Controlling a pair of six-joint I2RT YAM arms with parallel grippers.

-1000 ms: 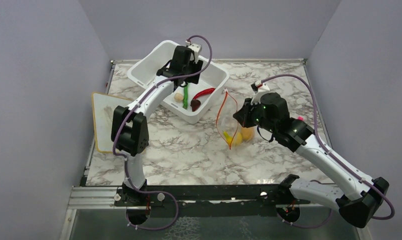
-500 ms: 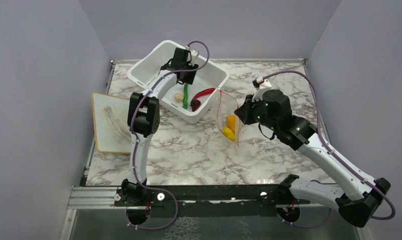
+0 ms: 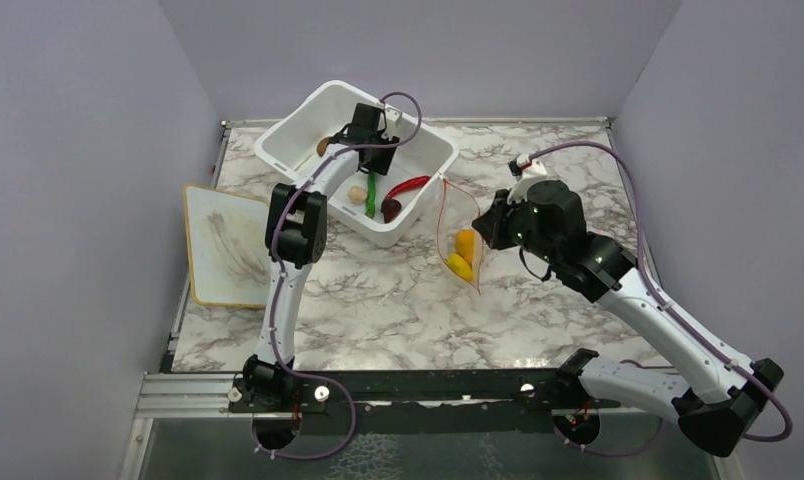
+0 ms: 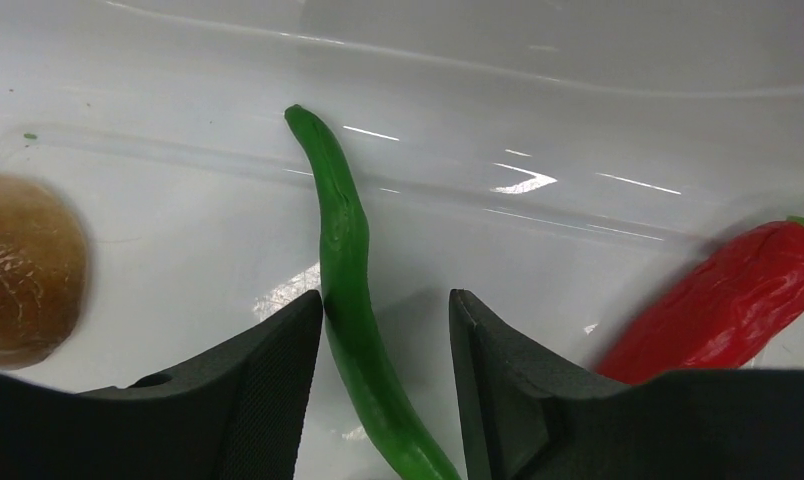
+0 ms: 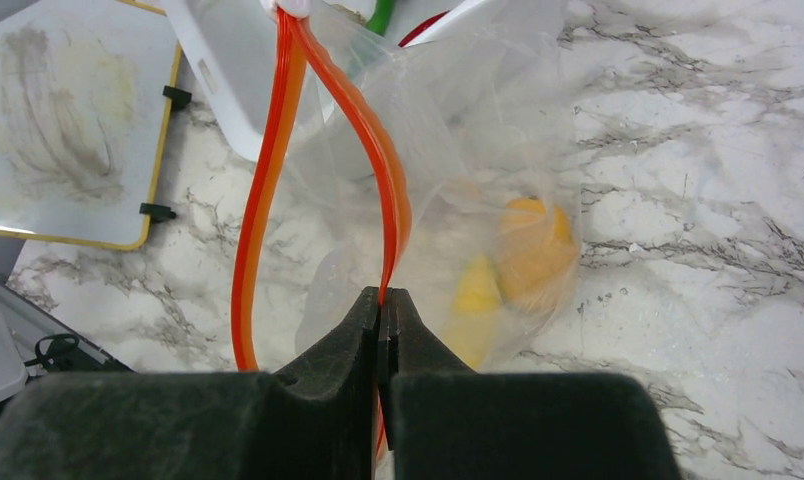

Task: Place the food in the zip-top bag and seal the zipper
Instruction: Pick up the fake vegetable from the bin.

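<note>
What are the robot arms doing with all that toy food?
The left gripper is down in the white plastic tub, open jaws either side of the long green pod. The right gripper pinches the orange-red zipper strip of the clear crinkly bag, holding its mouth open. A yellow banana and orange fruit are already inside.

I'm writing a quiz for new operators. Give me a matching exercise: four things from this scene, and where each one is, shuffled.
1. pod
2. banana
3. zipper
4. chili

A. inside the bag
B. in the tub, beside the left gripper
C. pinched by the right gripper
D. between the left gripper's fingers

Pairs: 1-D, 2-A, 3-C, 4-B.
</note>
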